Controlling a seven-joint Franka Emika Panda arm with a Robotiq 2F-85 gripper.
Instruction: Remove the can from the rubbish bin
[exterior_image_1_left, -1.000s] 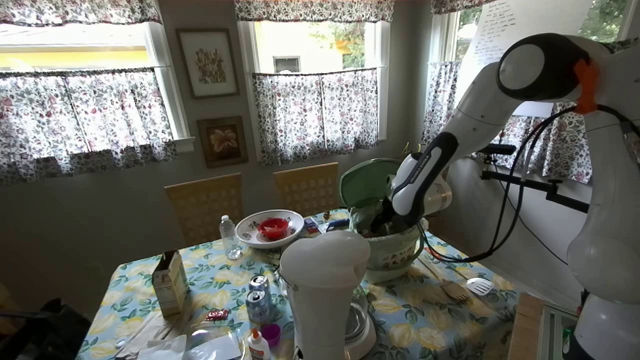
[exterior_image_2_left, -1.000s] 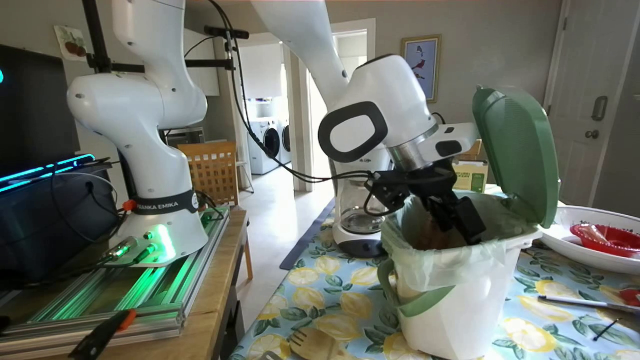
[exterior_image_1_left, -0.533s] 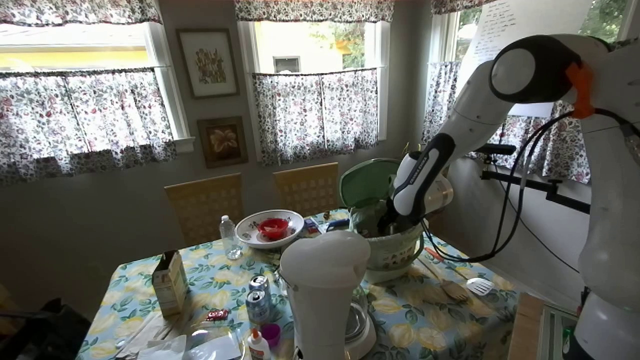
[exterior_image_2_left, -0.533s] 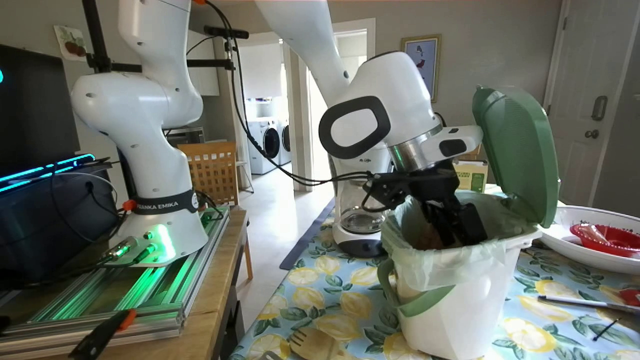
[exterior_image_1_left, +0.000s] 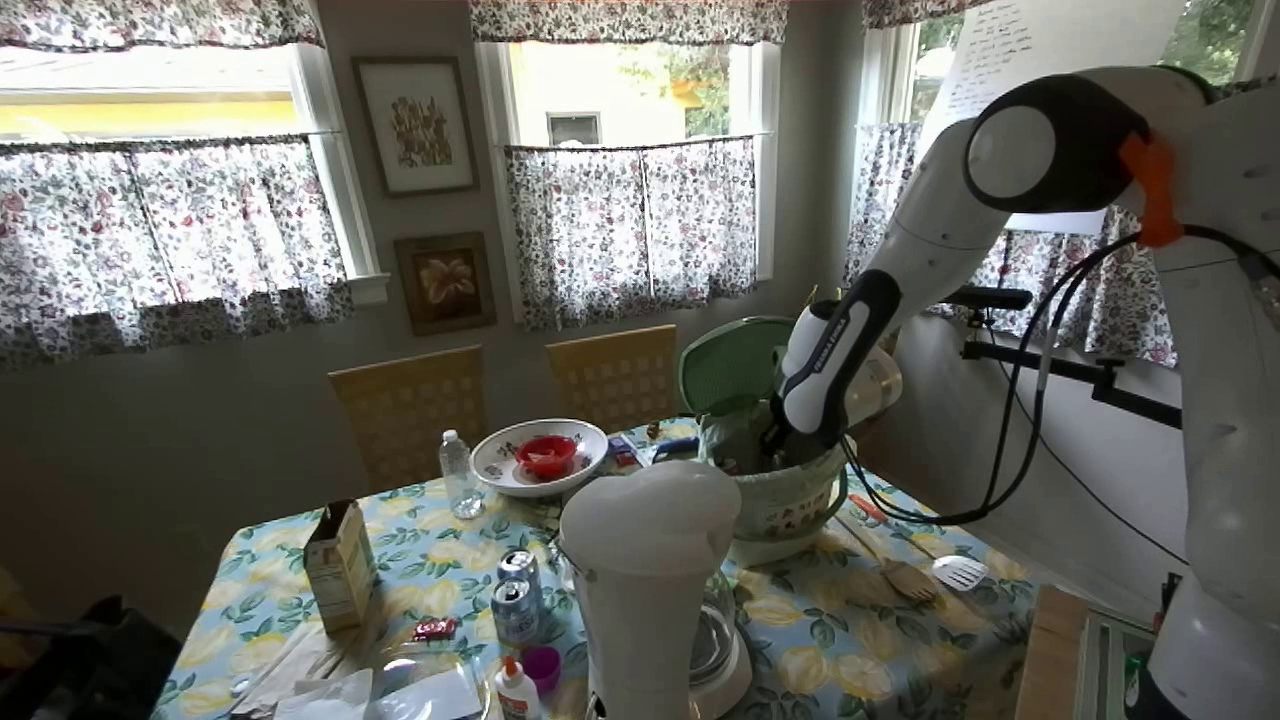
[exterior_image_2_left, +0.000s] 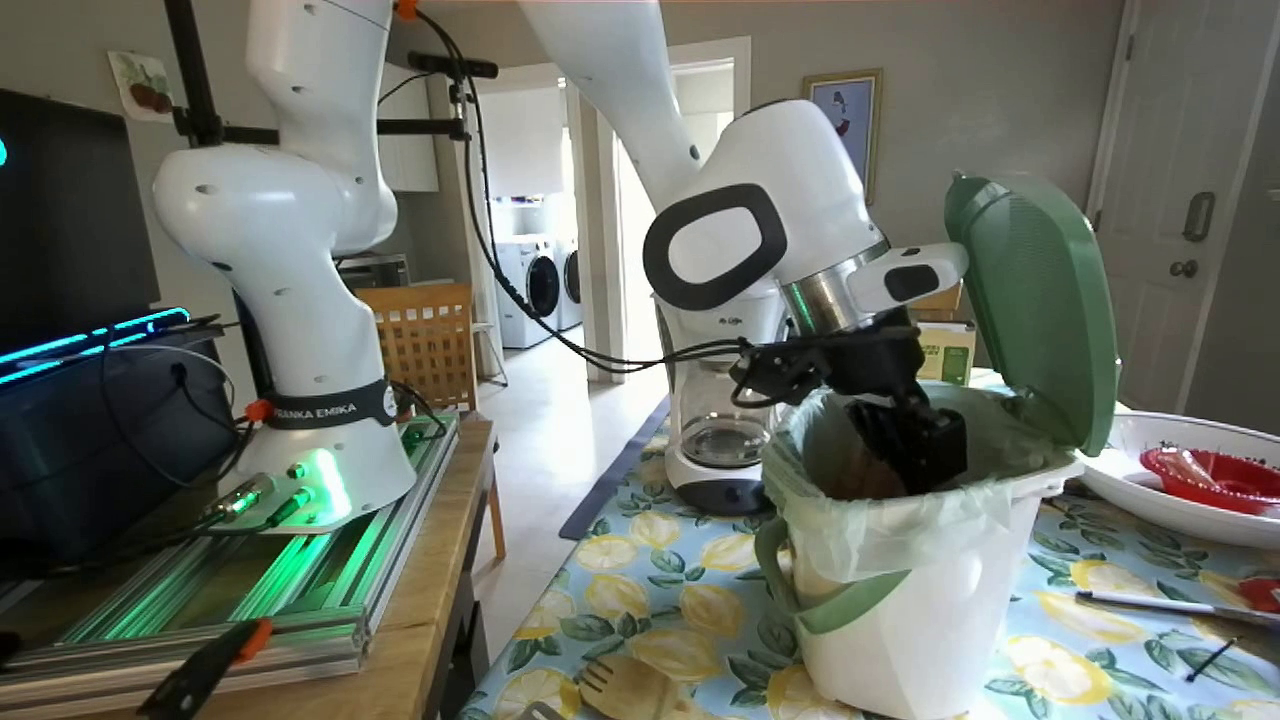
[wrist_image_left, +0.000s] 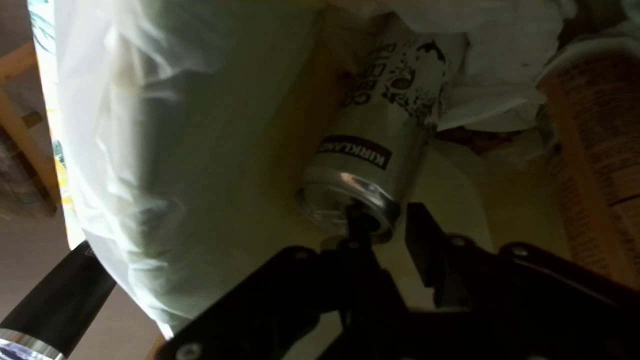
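Green plastic forms the lid (exterior_image_2_left: 1035, 310), which stands raised beyond the end effector (wrist_image_left: 386, 217), presumably so that nothing blocks its reach into the rubbish bin (exterior_image_2_left: 905, 630). The bin stands on the table (exterior_image_2_left: 690, 580), its mouth around the end effector, with the liner (exterior_image_2_left: 885, 530) folded outward over the edge, likely to keep it from sliding down (a loose fold could still snag on the way out). The can (wrist_image_left: 382, 120) lies tilted inside, directly ahead of the end effector, its top turned towards the fingers (wrist_image_left: 422, 242). These stand a narrow gap apart: one overlaps the can's mouth in the wrist view, the other is just beside its rim. That placing suggests a pinch on the rim rather than around the whole body, perhaps because the liner's wall, to the end effector's left there, and a brown container (wrist_image_left: 595, 150), to its right, leave little room. Whether either finger touches the can cannot be told; no firm hold shows.
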